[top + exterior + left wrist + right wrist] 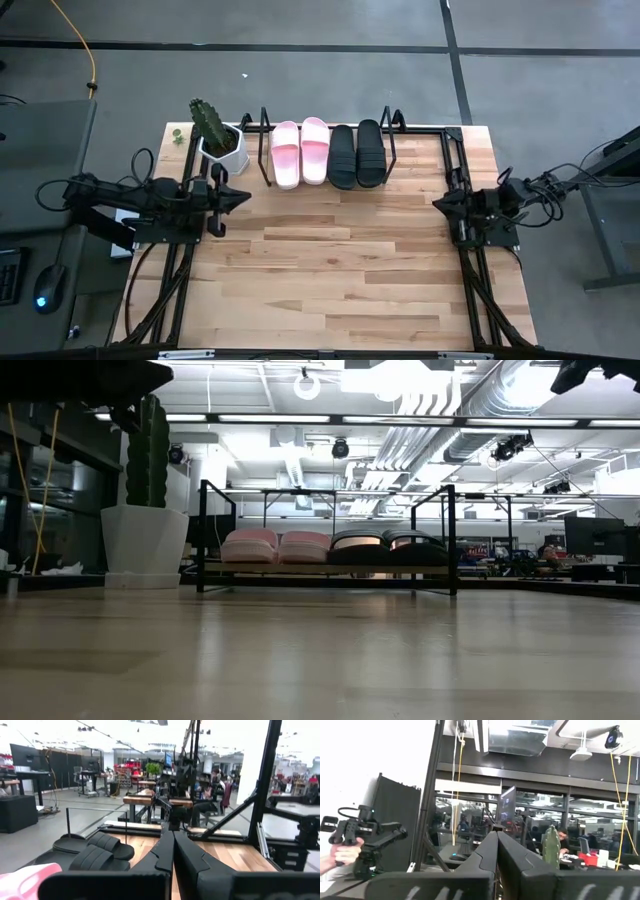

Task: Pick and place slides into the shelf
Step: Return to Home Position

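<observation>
Two pale pink slides and two black slides lie side by side, soles down, on the board of the black wire shelf at the table's far edge. The low view shows the same row, pink slides beside black slides, inside the shelf. My left gripper is shut and holds nothing, near the table's left edge, raised above the wood. My right gripper is shut and holds nothing, near the right edge. The left wrist view shows the black slides past my left gripper.
A white pot with a cactus stands left of the shelf at the far left corner. Black frame rails run along both sides of the table. A person's hand with a controller shows in the room beyond.
</observation>
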You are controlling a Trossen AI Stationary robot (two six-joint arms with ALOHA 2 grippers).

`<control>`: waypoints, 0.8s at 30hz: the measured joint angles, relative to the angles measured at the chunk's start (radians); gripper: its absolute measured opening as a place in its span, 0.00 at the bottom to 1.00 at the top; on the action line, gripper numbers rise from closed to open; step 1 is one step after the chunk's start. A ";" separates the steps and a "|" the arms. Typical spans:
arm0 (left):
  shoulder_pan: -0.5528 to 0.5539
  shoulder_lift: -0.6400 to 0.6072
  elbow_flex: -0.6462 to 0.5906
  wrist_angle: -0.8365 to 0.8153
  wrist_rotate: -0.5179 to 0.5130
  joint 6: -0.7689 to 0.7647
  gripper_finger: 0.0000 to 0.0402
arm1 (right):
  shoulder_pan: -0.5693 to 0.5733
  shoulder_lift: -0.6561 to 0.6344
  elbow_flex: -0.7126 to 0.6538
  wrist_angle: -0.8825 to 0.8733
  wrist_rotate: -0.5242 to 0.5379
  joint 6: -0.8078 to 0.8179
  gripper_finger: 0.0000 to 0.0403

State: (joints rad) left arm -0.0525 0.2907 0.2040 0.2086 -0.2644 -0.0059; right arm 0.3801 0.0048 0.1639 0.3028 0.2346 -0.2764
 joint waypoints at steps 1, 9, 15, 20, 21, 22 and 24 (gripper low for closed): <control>0.000 -0.006 -0.011 0.018 -0.002 -0.001 0.00 | 0.000 0.000 -0.018 0.025 -0.001 -0.002 0.00; 0.000 -0.073 -0.070 0.045 0.028 -0.028 0.00 | 0.000 0.001 -0.154 0.251 0.051 -0.062 0.00; 0.000 -0.106 -0.137 0.101 0.003 -0.026 0.00 | 0.000 0.000 -0.153 0.242 0.046 -0.062 0.00; 0.000 -0.146 -0.178 0.140 -0.009 -0.024 0.00 | 0.000 0.000 -0.153 0.232 0.046 -0.062 0.00; 0.000 -0.153 -0.184 0.140 -0.009 -0.023 0.00 | 0.000 0.000 -0.153 0.231 0.046 -0.060 0.00; 0.000 -0.161 -0.190 0.140 -0.009 -0.023 0.00 | 0.000 0.000 -0.153 0.228 0.046 -0.056 0.00; 0.000 -0.175 -0.195 0.133 -0.009 -0.024 0.00 | 0.000 0.000 -0.153 0.218 0.052 -0.046 0.00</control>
State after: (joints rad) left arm -0.0525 0.1161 0.0086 0.3413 -0.2733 -0.0295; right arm 0.3801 0.0051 0.0105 0.5203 0.2869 -0.3229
